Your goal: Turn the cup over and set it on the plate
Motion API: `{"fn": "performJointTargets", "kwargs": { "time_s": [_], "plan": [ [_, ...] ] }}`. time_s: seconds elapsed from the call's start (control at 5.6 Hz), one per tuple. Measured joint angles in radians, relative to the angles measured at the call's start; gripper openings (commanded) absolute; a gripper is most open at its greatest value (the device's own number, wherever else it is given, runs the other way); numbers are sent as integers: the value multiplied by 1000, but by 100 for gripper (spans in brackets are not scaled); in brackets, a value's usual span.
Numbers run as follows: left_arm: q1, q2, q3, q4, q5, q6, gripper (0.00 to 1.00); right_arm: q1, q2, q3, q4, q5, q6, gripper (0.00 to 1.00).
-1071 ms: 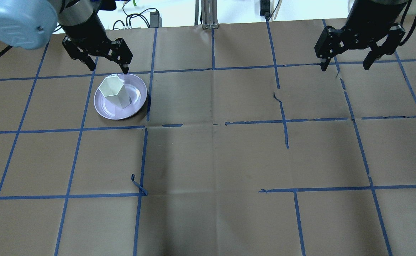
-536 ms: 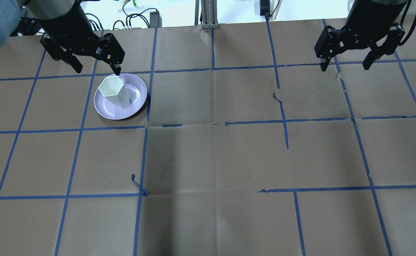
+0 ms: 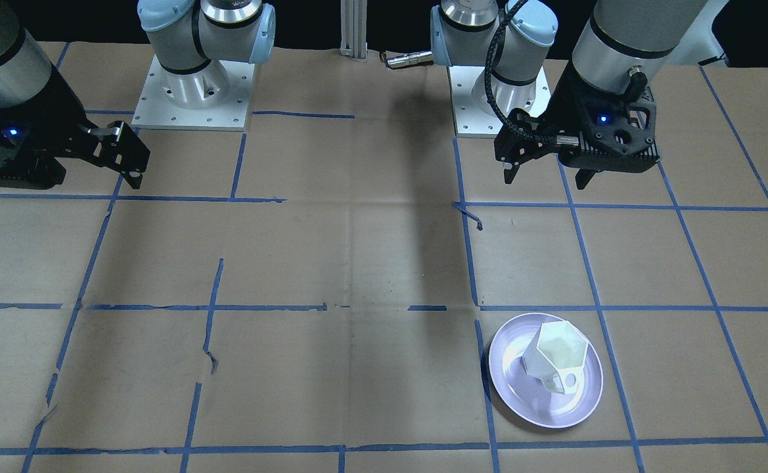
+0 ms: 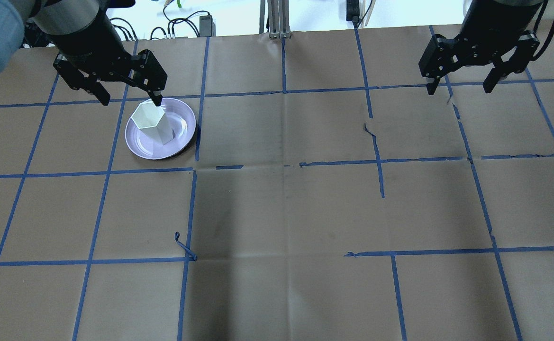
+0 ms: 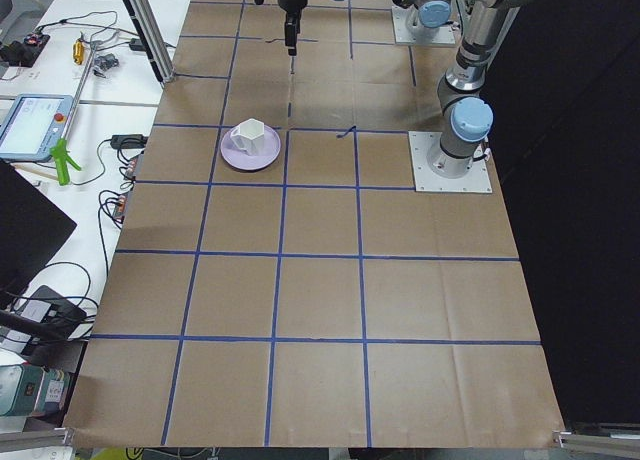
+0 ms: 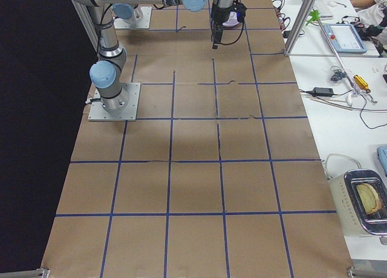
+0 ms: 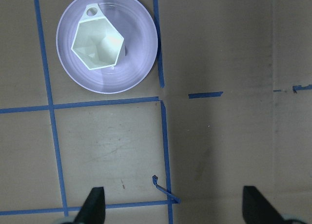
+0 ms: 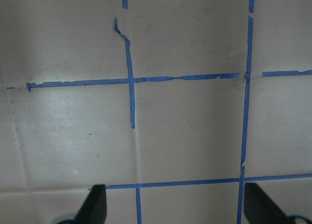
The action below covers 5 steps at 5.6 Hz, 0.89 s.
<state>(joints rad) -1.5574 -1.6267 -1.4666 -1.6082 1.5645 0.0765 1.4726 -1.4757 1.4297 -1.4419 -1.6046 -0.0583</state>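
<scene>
The white faceted cup [image 4: 152,124] stands upright, mouth up, on the pale lavender plate [image 4: 139,144] at the left of the table. It shows in the front view [image 3: 558,358] with its handle toward the camera, on the plate [image 3: 528,401]. The left wrist view looks straight down into the cup [image 7: 97,44] on the plate [image 7: 139,70]. My left gripper [image 4: 130,100] is open and empty, raised high off to the side of the plate, apart from the cup. My right gripper [image 4: 458,90] is open and empty, raised far off at the right.
Brown paper with a blue tape grid covers the table. A loose curl of tape [image 4: 184,246] sticks up in front of the plate. Torn tape [image 4: 369,129] lies near the middle. Cables and a metal post [image 4: 277,19] stand at the table's edge.
My left gripper has risen and stays open. The cup and plate have not moved. The right arm has not moved.
</scene>
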Motion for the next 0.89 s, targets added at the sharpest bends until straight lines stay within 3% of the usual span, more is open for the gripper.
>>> {"fn": "performJointTargets", "kwargs": {
  "time_s": [0.89],
  "plan": [
    [5, 2, -37, 72, -17, 1, 98, 0, 0, 0, 0, 0, 0, 100]
  ]
}}
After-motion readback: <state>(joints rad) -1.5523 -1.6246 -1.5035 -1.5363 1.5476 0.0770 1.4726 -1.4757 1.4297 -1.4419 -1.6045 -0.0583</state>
